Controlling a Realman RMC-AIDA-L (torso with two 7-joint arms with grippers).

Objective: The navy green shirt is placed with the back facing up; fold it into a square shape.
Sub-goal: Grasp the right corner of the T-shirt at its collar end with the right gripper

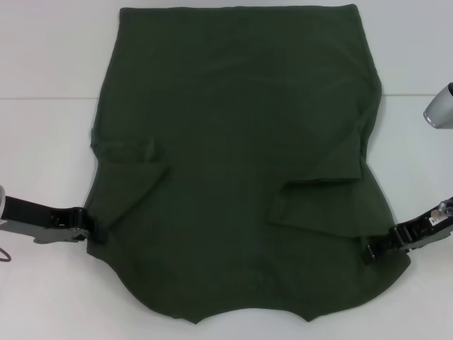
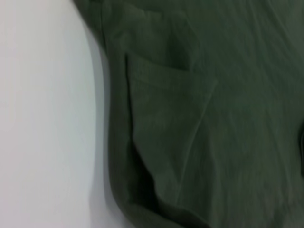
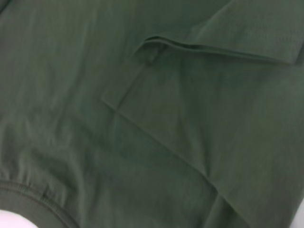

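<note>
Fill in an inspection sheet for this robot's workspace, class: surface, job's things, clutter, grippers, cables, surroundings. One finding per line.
Surface: white table, bare around the cloth.
Job's things: navy green shirt lies spread flat, both sleeves folded inward onto the body.
Clutter: nothing seen.
Grippers: left gripper at the shirt's left edge; right gripper at its right edge, both near the collar end.
Cables: a thin dark loop beside the left arm.
Surroundings: a grey rounded part at the right border; what it is cannot be told.
</note>
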